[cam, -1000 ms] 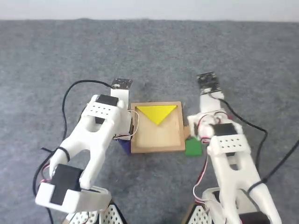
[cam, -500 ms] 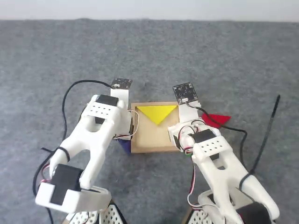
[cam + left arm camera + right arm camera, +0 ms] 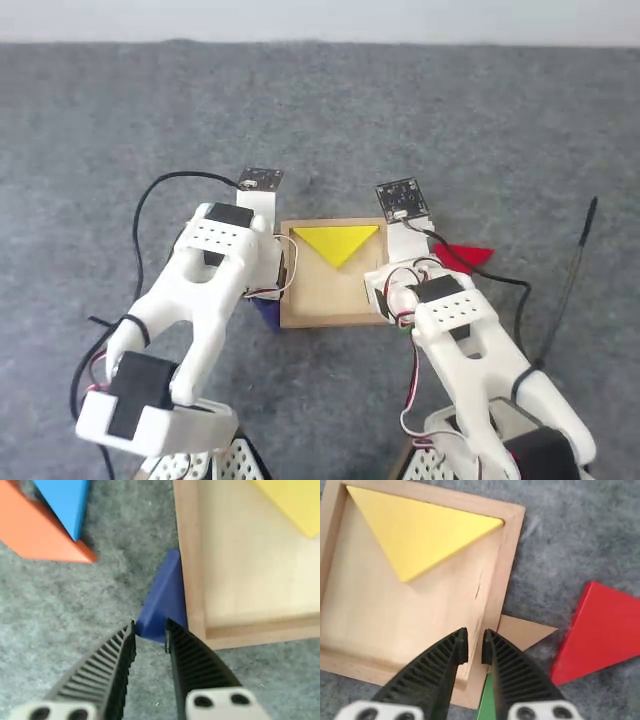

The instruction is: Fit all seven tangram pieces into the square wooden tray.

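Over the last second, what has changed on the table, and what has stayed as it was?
The right gripper swung leftward, from beside the tray to over its right rim. That uncovered the red piece and hid most of the green piece. Nothing was gripped or let go. The left gripper and the yellow triangle kept their places.

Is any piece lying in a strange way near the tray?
The blue piece looks askew: it seems to lean tilted against the tray's outer wall, not flat on the carpet. The tan piece sits tight at the opposite wall, perhaps partly under it.
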